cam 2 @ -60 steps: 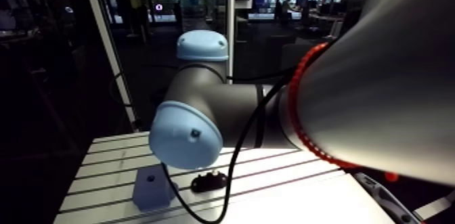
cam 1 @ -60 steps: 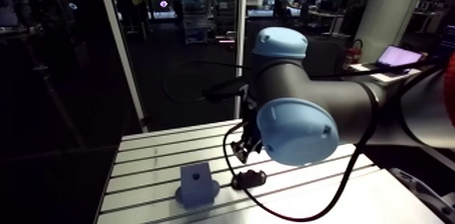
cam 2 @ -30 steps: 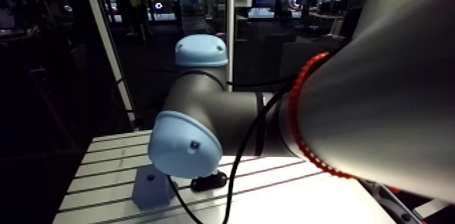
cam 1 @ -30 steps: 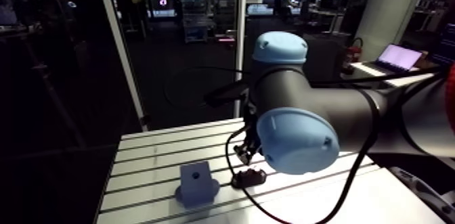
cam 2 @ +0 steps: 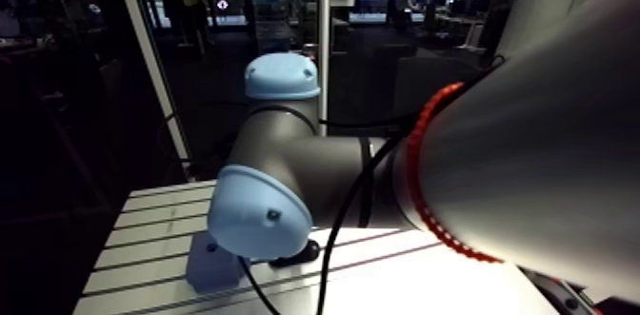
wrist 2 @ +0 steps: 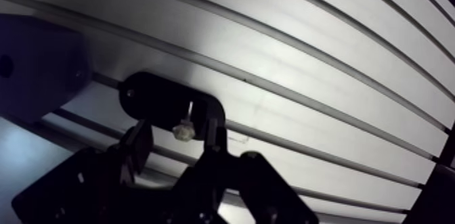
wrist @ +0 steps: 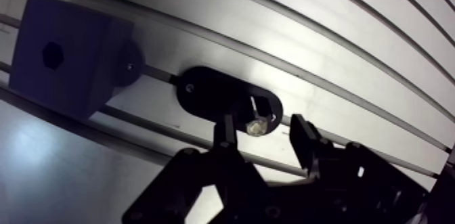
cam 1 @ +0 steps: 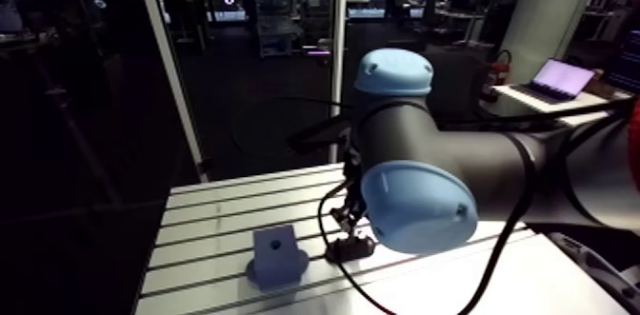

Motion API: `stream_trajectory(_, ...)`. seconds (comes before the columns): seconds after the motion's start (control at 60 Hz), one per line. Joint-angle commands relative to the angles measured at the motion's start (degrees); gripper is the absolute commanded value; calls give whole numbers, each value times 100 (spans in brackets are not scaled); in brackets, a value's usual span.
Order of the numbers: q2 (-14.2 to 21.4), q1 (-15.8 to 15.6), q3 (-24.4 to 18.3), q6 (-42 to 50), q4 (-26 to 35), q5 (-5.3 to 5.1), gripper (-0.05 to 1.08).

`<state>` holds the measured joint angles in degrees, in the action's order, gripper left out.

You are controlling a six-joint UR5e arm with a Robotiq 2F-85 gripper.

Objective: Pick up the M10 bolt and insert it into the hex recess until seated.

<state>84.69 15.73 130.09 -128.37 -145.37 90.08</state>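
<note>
Between the spread fingers of the gripper [wrist: 263, 129] — not yet closed — the M10 bolt [wrist: 255, 124] stands in its black holder [wrist: 206, 91], so grasp, lift and seating in the hex recess [wrist: 53, 53] of the blue-grey block [wrist: 74, 71] all remain.

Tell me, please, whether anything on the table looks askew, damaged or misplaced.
Nothing stands out. The silver bolt sits in its black oval holder, inside the open gripper; the blue-grey block with a hex recess stands beside it.
</note>
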Motion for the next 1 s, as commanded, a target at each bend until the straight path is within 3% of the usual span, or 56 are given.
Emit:
stream_trajectory(0.017, -103, 1, 40, -9, -204, 49, 47)
stream_trajectory(1.0, -203, -7, 75, -18, -216, 76, 48)
